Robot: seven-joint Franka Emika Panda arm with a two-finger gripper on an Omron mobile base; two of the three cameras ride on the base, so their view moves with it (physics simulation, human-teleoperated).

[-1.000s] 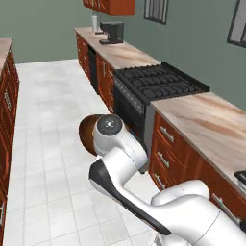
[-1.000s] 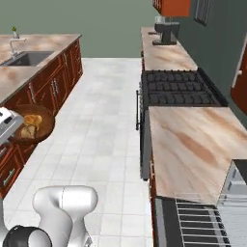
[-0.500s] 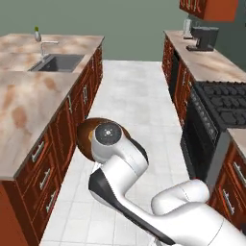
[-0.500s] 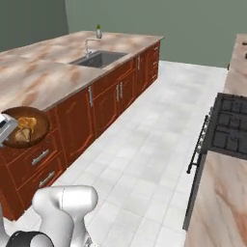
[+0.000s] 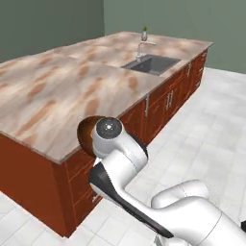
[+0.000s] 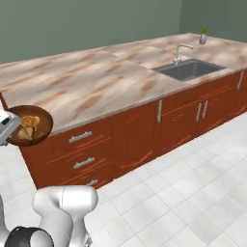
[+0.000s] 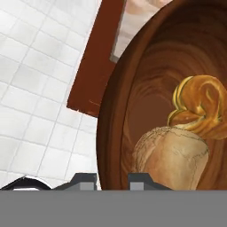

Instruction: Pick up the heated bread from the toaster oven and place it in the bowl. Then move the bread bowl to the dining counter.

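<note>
We carry the bowl [image 6: 30,126] with the heated bread [image 7: 170,155] already in it; what remains is to set the bowl on the dining counter [image 5: 62,96]. The gripper [image 7: 113,179] has its fingers closed on the near rim of the bowl, as the hand view shows the two tips on either side of the rim wall.

Left to right in the right base view: the bowl hangs in the air at the table's free end, just off its corner and, as far as we can judge, near the level of the top. Inside it the heated bread lies beside a golden knot pastry [image 7: 199,106], the two touching. Further right comes the broad marbled top, then the sink [image 6: 190,68] with its faucet [image 6: 181,49], then a small bottle [image 6: 203,36] at the far end.

To do this step well, we judge:
- keep the bowl level, so the bread does not roll out;
- lift the bowl's underside above the table's edge before crossing it;
- set it down well inside the edge, not at the corner.

Open room: the stretch of top between the corner and the sink is bare and wide. The drawers [image 6: 79,149] below the overhang sit close under the bowl; a low approach may strike them. The tiled floor [image 6: 193,193] gives room for the base.
</note>
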